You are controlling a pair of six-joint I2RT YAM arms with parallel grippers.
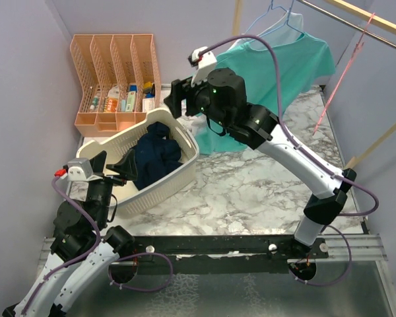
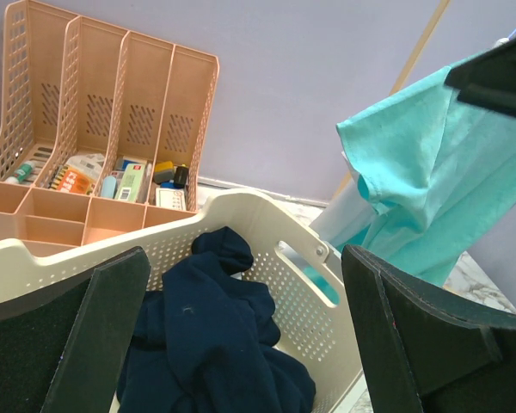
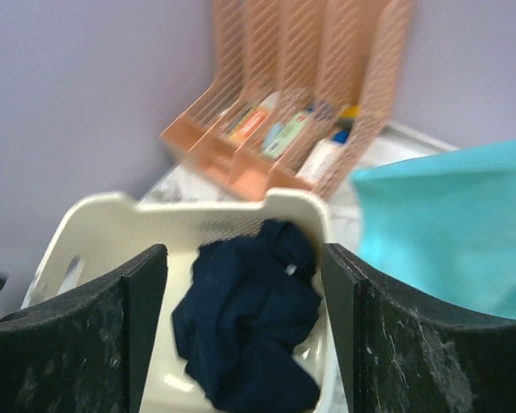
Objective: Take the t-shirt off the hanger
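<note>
The t-shirt (image 1: 297,59) is teal and is on its hanger (image 1: 277,16), a pale blue wire one hooked over a rail (image 1: 346,22) above the far edge of the desk (image 1: 251,191), towards the far right corner. The shirt hangs spread out, both sleeves showing, with its lower part dropping behind the right arm (image 1: 297,158). From above I cannot tell whether the hem touches the desk.

The right arm reaches from the near right corner across to the middle of the far side. The right jaws are spread wide with nothing between them – they sit just left of the shirt, above the far rim of a basket (image 1: 185,173). In the right wrist view the two dark fingers (image 3: 413,344) frame the basket below, and the shirt fills the right edge.

The basket is white and perforated, lying left of the desk's middle, and holds a crumpled navy garment (image 1: 155,155). Behind it, in the far left corner, stands a peach organizer (image 1: 112,59) of four slots with small packets and bottles in them.

The left arm (image 1: 86,218) rises from the near left corner. The left jaws are spread too and empty – they hover over the basket's near left end, pointing towards the shirt. Through the left wrist view the navy garment lies between the fingers (image 2: 95,327), with one teal sleeve beyond the basket's rim.
</note>
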